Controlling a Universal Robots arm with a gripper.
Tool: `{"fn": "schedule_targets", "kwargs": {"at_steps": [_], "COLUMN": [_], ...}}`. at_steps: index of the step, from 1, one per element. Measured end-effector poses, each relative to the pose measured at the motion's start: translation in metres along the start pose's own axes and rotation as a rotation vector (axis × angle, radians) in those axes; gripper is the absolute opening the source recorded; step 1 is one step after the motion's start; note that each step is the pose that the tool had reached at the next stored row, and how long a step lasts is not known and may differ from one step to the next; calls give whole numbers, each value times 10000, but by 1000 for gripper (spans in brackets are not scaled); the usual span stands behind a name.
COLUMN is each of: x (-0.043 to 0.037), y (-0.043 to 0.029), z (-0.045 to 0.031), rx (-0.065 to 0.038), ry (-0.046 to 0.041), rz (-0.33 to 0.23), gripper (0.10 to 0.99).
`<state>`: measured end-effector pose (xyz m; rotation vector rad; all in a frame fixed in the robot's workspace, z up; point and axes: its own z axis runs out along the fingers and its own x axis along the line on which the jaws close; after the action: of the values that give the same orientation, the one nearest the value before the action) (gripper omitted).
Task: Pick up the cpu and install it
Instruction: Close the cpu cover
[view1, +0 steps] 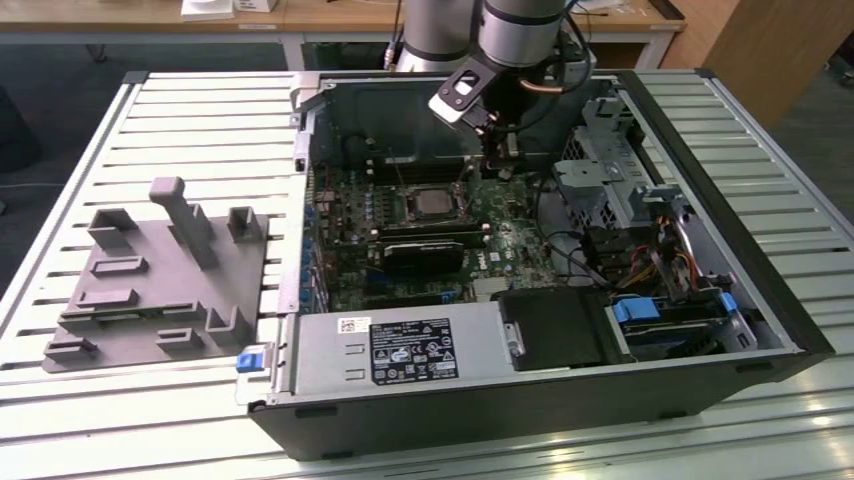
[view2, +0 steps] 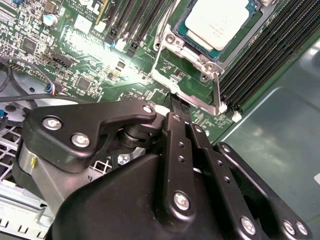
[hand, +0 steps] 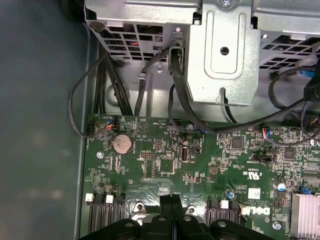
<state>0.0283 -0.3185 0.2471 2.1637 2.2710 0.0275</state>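
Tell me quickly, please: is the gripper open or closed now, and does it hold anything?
Gripper: closed, fingers pressed together, nothing seen between them. The cpu lies in the socket, not in the gripper.

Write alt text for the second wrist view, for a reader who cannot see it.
The black gripper, closed with its fingers together, has its tips right by the edge of a metal socket frame on a green motherboard. The silver-topped cpu lies inside that frame, with dark memory slots alongside.
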Motion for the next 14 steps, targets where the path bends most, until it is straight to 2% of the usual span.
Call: {"fn": "schedule_targets", "kwargs": {"at_steps": [14], "x": [3], "y": [-61], "z": [-1], "rx": [0], "ry": [-1], "rz": [1], "gripper": [106]}}
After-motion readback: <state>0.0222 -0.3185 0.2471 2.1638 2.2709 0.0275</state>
